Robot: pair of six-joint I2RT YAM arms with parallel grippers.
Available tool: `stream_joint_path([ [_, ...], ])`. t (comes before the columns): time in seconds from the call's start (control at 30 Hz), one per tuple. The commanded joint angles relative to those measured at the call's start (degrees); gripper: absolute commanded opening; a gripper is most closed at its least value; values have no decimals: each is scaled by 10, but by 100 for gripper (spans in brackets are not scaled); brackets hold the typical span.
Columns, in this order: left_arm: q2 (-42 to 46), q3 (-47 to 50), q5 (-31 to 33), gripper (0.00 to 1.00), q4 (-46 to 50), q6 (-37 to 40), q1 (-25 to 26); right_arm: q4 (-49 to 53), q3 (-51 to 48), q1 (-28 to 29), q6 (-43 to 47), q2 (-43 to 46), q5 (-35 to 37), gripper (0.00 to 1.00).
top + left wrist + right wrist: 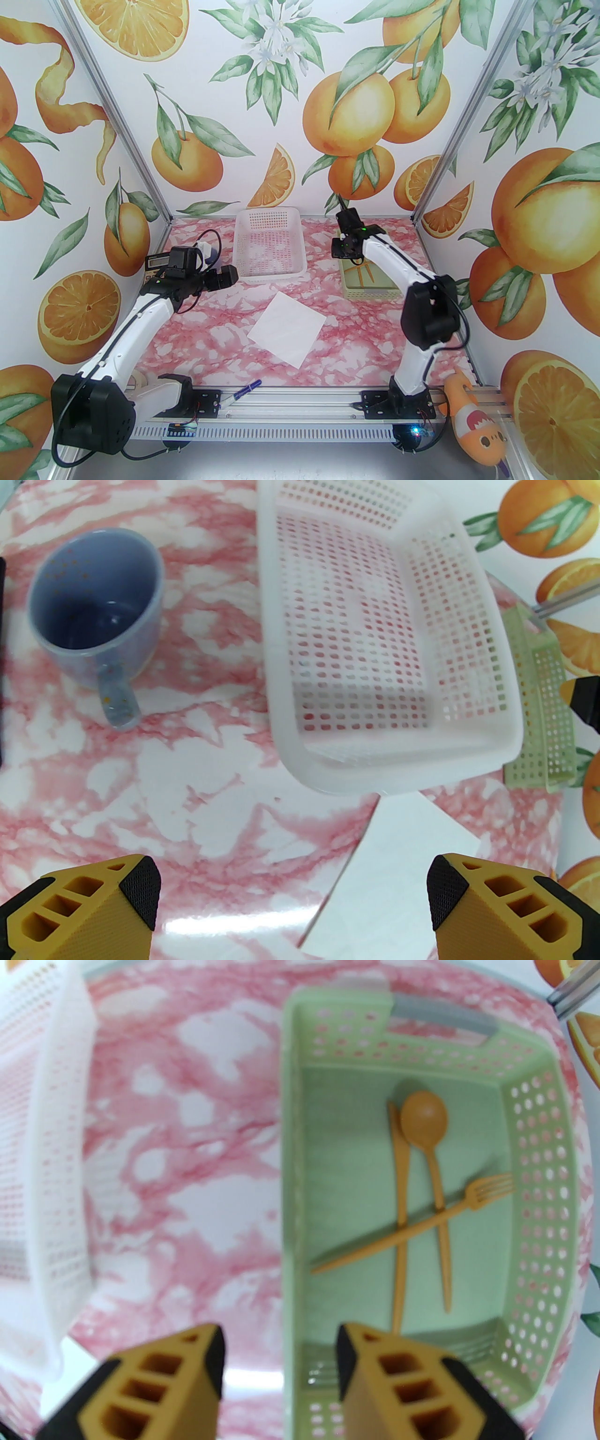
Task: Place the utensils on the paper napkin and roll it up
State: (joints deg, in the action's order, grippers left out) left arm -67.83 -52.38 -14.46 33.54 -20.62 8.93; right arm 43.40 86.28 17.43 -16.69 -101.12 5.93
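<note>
Inside the green basket [539, 1194] the utensils [407, 1231] are lying loose on the floor. The spoon [424, 1119] and the knife [401, 1185] are resting side by side along the basket's length. The fork [487, 1189] is lying diagonally across both of their handles, with its tines pointing at the perforated side wall.

You are seeing the paper napkin [287, 328] lying flat on the pink marbled table [365, 347]. It is turned corner-on to the arms, apart from the green basket and bare of utensils.

The right gripper [280, 1358] is hovering above the near end of the green basket. Its fingers are standing apart and are grasping nothing.

The left gripper [293, 892] is hanging over the table's left side, above the napkin's edge. Its fingers are spread wide and it is released.

Beyond the napkin, a white basket [269, 220] is standing at the back of the table. A blue cup [93, 602] is sitting upright to its left. A pen [241, 391] is lying at the near edge, between the arm bases.
</note>
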Motion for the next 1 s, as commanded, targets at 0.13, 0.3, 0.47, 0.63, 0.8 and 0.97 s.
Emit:
stream_joint_path([
  [0.13,21,32,-39,87,22,-19,72,-46,-145,-2,-36,145,-77,48],
  [0.3,32,80,-28,84,-11,-70,142,-51,-230,-2,-50,230,-86,48],
  [0.47,48,141,-28,84,-77,-136,191,-30,-272,-5,-42,291,-49,52],
  [0.63,39,181,-39,83,-139,-186,225,-26,-290,-26,-39,312,-47,54],
  [0.8,-3,191,-45,83,-167,-204,252,-53,-295,-58,-29,296,-58,55],
  [0.97,-24,188,-15,83,-178,-210,272,-77,-257,-104,-32,229,-87,54],
])
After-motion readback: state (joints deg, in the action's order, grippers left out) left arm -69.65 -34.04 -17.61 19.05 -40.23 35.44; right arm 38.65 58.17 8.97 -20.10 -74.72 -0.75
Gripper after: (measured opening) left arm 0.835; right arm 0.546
